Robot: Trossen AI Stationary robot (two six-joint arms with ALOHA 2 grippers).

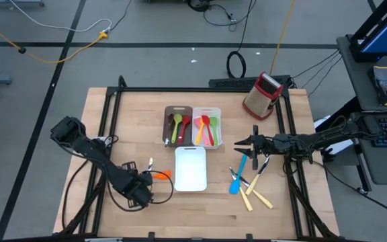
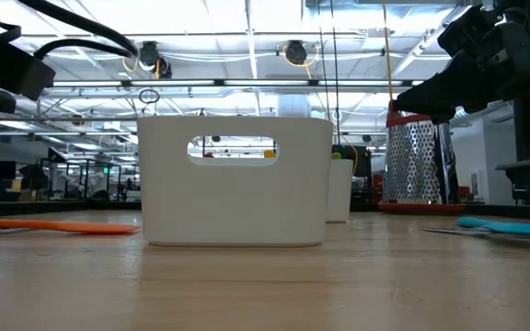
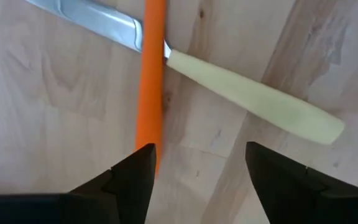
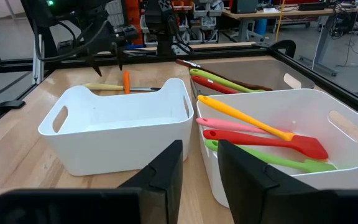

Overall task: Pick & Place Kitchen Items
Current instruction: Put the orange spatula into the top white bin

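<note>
An orange utensil lies on the wood, its handle crossing over a metal knife with a cream handle. Both lie left of an empty white bin. My left gripper points down over them, open; one fingertip stands over the orange handle's near end and the other stands over bare wood. In the high view this gripper is near the table's front left. My right gripper hovers level right of the bins, a little open, with nothing between its fingers. My left gripper stands open above the orange utensil's handle, which runs under one fingertip. That fingertip does not touch it. The other finger touches nothing.
A second white bin holds red, orange, pink and green utensils; a brown bin beside it holds more. A red-and-metal grater stands at the back right. A blue spatula and cream-handled knives lie front right.
</note>
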